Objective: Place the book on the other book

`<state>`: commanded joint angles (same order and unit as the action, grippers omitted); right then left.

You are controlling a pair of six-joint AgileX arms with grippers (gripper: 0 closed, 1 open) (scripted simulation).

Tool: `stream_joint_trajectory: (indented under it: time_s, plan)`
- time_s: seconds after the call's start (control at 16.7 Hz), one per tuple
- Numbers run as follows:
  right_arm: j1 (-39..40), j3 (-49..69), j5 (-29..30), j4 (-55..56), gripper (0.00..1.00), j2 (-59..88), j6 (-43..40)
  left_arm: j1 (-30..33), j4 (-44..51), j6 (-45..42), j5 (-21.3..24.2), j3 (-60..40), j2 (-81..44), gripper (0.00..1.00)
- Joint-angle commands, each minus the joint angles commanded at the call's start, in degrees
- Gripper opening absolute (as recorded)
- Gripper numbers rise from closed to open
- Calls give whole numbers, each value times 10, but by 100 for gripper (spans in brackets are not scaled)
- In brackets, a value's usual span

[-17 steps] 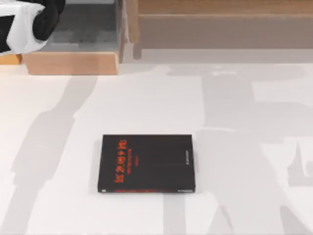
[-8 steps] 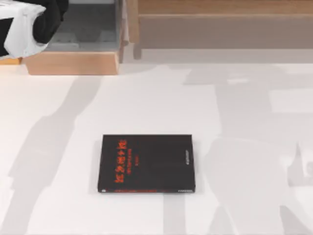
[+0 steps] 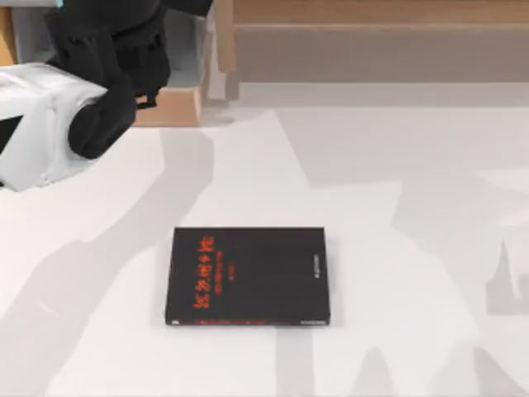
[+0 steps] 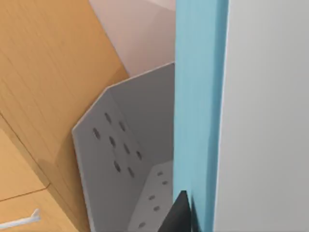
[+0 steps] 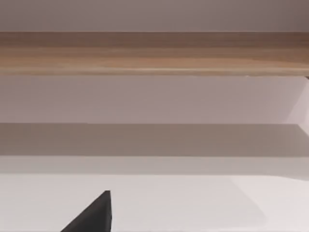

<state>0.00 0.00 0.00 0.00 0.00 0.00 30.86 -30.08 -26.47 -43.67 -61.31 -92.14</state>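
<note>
A white table (image 3: 397,182) crossed by grey shadows spans the top view, with a wooden shelf unit (image 3: 372,33) running along its far edge and a lower wooden block (image 3: 169,106) beside a grey perforated bookend (image 4: 120,159) at the far left. The AgileX left arm (image 3: 91,91), white-sleeved with black housings, reaches in over the far-left corner of the table, well apart from the black book with red characters (image 3: 248,275), which lies flat and alone on the table just left of centre, nearer the front edge, its red lettering toward the left side and small pale text near its right edge. In the left wrist view the light blue book (image 4: 198,106) stands upright right against the camera, its teal cover edge beside a broad white face of page edges, with the grey bookend and wood panelling behind it; a black fingertip (image 4: 178,215) of the left gripper sits against the teal cover near the lower part of the book, yet whether the fingers are clamped on it cannot be told. In the right wrist view one black fingertip (image 5: 94,215) of the right gripper rises over bare white table facing the wooden shelf, and its grip likewise cannot be told.
</note>
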Motion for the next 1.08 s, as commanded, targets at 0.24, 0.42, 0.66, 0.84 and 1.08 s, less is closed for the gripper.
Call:
stream_joint_trajectory:
  time_s: [0.24,0.42,0.66,0.84,1.08]
  plan:
    - [0,0,0,0,100,0,0,114,75,-98,-81,114,24,0]
    - [0,0,0,0,100,0,0,218,140,-151,-94,183,9,0]
    - [0,0,0,0,100,0,0,326,209,-190,-75,239,-20,0]
    - [0,0,0,0,100,0,0,349,225,-197,-66,249,-27,0]
    - [0,0,0,0,100,0,0,346,224,-197,-66,249,-25,0]
